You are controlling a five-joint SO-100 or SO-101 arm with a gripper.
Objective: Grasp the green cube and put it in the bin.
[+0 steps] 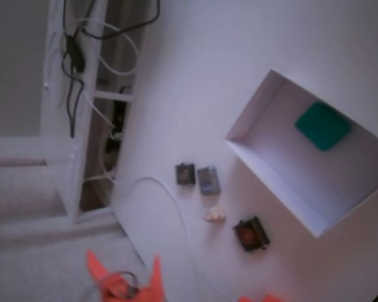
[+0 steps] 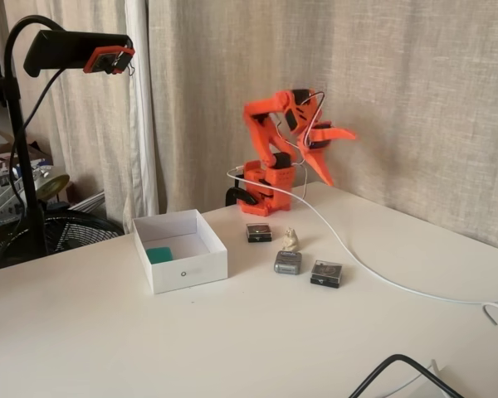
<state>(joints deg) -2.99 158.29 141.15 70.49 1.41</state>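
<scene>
green cube [image 1: 322, 126] | lay inside bin [image 2: 187, 271], well apart from our jaws | gripper [image 2: 330, 154] wide open, empty, raised | we judged: retract clear, avoid the white cable [image 2: 357, 257].

The arm [image 2: 274, 153] is bright orange plastic all over, chunky printed-looking links with black motor blocks showing at the joints and a squat orange base [image 2: 266, 189] at the bottom. Its gripper [image 2: 325, 153] has 2 pointy orange fingers, like tapered blades, and thin wires loop along the upper links near it. A white cable [image 2: 357, 257] runs off from the base across the table.
</scene>
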